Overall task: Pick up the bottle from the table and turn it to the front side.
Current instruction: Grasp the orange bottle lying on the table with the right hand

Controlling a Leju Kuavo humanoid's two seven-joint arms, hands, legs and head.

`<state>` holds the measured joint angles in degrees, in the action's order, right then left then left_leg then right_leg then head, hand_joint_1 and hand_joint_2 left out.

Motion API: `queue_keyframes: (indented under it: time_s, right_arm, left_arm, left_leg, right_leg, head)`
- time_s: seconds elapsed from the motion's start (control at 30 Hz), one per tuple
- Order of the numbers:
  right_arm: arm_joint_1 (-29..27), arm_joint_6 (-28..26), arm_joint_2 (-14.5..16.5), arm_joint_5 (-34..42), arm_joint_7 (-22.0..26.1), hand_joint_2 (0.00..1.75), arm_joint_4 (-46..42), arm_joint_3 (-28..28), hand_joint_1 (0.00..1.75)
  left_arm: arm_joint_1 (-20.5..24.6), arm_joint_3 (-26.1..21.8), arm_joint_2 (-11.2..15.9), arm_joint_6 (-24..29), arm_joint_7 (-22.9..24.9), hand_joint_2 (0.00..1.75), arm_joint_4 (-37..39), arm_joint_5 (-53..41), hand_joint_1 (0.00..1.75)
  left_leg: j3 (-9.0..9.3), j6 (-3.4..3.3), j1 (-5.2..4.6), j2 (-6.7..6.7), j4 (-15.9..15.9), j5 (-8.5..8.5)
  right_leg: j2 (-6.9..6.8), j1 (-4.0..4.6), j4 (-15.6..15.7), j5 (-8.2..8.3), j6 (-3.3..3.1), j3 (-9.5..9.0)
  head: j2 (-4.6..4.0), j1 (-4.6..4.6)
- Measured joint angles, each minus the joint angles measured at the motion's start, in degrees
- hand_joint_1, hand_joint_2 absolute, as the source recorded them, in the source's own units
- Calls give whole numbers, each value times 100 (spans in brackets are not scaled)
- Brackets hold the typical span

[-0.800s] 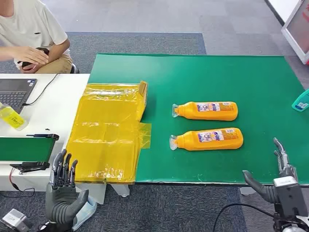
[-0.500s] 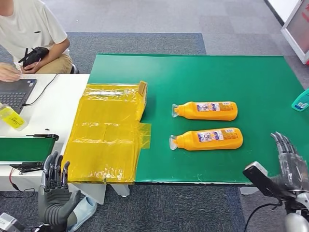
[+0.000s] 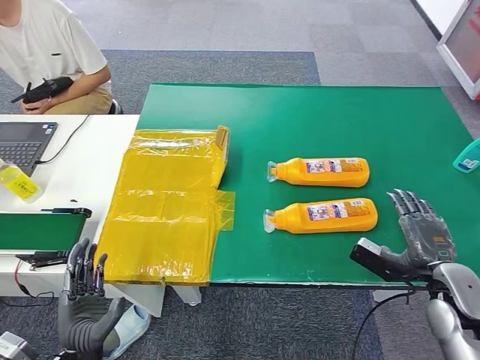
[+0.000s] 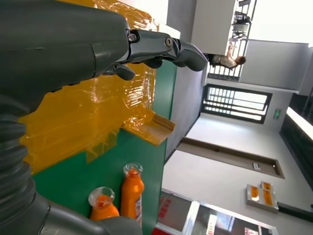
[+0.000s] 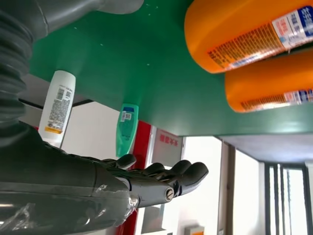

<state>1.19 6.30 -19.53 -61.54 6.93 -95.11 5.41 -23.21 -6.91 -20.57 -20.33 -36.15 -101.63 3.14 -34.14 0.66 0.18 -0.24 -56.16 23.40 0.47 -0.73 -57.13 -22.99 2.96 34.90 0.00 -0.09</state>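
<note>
Green matting [image 3: 340,112] is carrying the nearer orange plastic bottle [image 3: 320,216] on its side, just beyond the right hand [image 3: 421,236], whose empty fingers [image 3: 409,202] are spreading in approach, needing to close round its body next.

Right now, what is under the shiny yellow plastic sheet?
The yellow plastic sheet lies over the seam where the white table meets the green mat, so both run under it. A flat box edge pokes out; whatever else it covers stays hidden.
</note>
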Motion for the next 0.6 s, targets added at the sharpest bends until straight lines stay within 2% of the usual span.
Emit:
queue_keyframes:
  time_s: [0.2,0.43,0.6]
  right_arm:
    - [1208,646,-474,178,-234,175,1050,-844,0]
    - [2896,1656,-1175,1328,-320,175,2367,-2061,0]
    - [3799,1916,-1326,1603,-475,175,3175,-2955,0]
  left_arm:
    - [-6,-2,-5,-85,51,175,-2,-62,0]
    - [-35,-73,-6,-361,-13,175,-20,148,0]
    - [-36,-137,-6,-471,-27,175,-26,171,0]
  left_leg:
    - [-3,-5,-4,-1,-1,-18]
    - [-10,-10,-10,-11,-1,-36]
    - [-9,-10,-10,-11,-1,-36]
  right_leg:
    - [-1,-4,0,14,11,1]
    - [-6,-10,0,23,17,5]
    - [-6,-10,0,23,18,6]
  head:
    - [0,1]
    - [0,1]
    - [0,0]
